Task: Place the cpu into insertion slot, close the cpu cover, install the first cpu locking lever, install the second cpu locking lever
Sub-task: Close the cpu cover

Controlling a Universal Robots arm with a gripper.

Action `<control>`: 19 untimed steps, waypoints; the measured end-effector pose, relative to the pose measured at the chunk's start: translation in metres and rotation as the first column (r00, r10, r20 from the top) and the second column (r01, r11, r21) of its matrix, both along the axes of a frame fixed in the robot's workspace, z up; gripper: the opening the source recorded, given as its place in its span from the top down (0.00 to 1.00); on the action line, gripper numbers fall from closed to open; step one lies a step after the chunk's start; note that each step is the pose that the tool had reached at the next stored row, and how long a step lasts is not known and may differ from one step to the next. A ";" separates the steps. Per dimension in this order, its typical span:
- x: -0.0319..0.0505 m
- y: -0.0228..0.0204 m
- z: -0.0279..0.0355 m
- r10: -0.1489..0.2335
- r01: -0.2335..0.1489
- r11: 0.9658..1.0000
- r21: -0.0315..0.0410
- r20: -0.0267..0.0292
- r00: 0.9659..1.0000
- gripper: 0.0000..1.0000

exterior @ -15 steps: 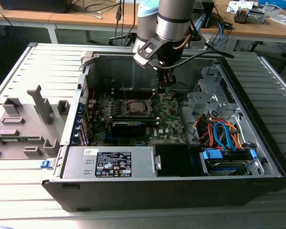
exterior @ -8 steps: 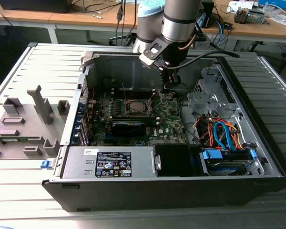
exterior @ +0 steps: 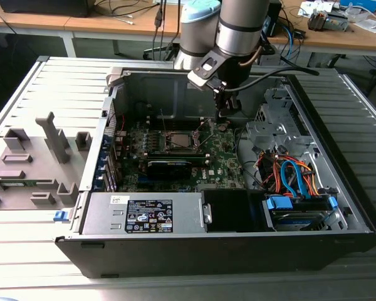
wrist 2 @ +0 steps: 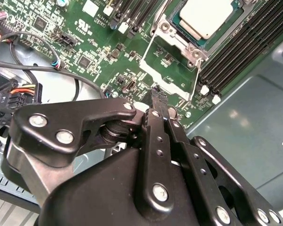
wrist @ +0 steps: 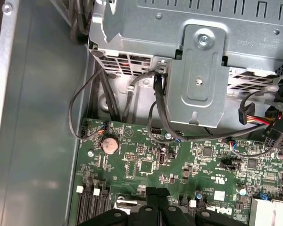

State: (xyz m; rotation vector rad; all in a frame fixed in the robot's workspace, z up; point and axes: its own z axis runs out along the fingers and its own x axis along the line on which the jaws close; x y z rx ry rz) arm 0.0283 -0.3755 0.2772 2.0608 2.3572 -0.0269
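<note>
Soft, even overhead light fills the exterior view. The slatted table [exterior: 31,251] reads pale, while the inside of the case [exterior: 225,251] lies in shade. In the second wrist view the cpu [wrist 2: 205,16] lid is almost washed out, a dull glare patch sits on the grey case panel, and bolts on the black pincer [wrist 2: 155,94] glint. In the first wrist view the cage [wrist: 203,70] throws shadow over the cables [wrist: 108,94] beneath it.

A lab: cable-strewn workbenches [exterior: 100,25], opened computer case [exterior: 238,251].
</note>
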 end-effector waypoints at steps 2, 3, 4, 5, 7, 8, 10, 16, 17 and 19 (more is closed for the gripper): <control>0.0016 0.0000 -0.0002 0.000 0.000 1.000 0.000 0.000 1.000 0.89; 0.0021 0.0000 -0.0003 0.000 0.000 1.000 0.000 0.000 1.000 0.89; 0.0026 0.0000 -0.0004 0.000 0.000 1.000 0.000 0.000 1.000 0.89; 0.0032 0.0000 -0.0004 0.000 0.000 1.000 0.000 0.000 1.000 0.89; 0.0045 0.0000 -0.0010 0.000 0.000 1.000 0.000 0.000 1.000 0.89; 0.0063 0.0000 -0.0021 0.000 0.000 1.000 0.000 0.000 1.000 0.89; 0.0076 0.0000 -0.0043 0.000 0.000 1.000 0.000 0.000 1.000 0.89; 0.0078 0.0001 -0.0067 0.000 0.000 1.000 0.000 0.000 1.000 0.89; 0.0079 0.0000 -0.0082 0.000 0.000 1.000 0.000 0.000 1.000 0.89; 0.0095 0.0001 -0.0135 0.000 0.000 1.000 0.000 0.000 1.000 0.89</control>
